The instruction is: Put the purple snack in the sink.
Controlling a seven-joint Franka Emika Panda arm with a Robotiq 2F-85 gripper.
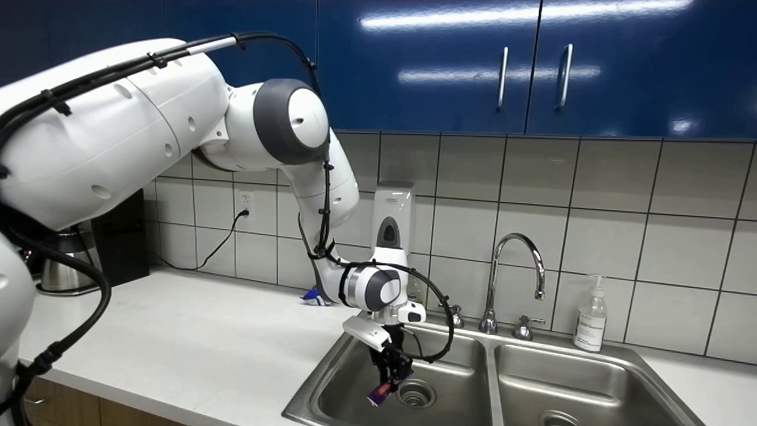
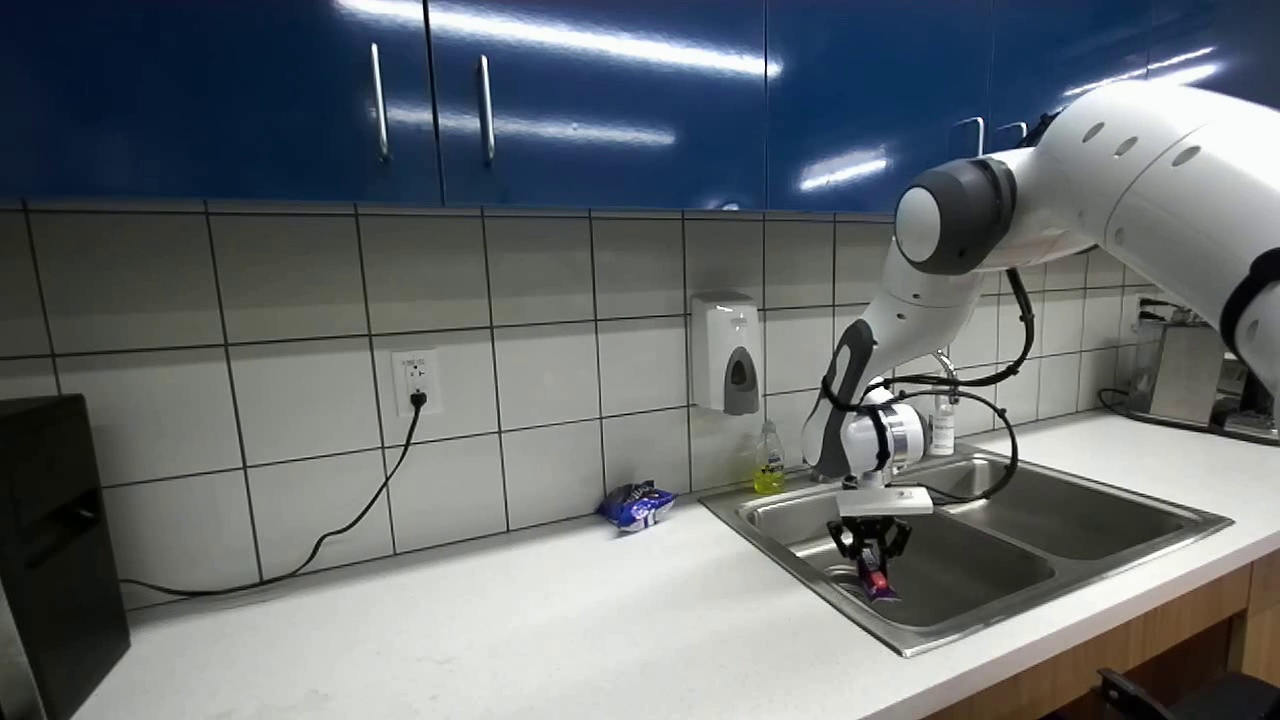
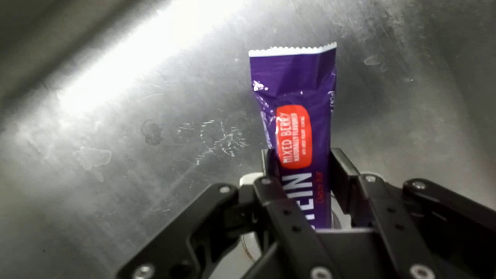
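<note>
The flat, bar-shaped purple snack packet, glossy with a red oval label, hangs tilted over a basin of the double stainless steel sink, back from the front edge of the white worktop; I cannot tell whether it touches bottom. The black two-fingered end effector grips its long sides. Let go too high, the packet could bounce or land across the round metal drain. Its slick wrapper may also cling to the end effector and lift out with it. Farther out, the looped black cable might snag the curved chrome faucet during a retreat.
</note>
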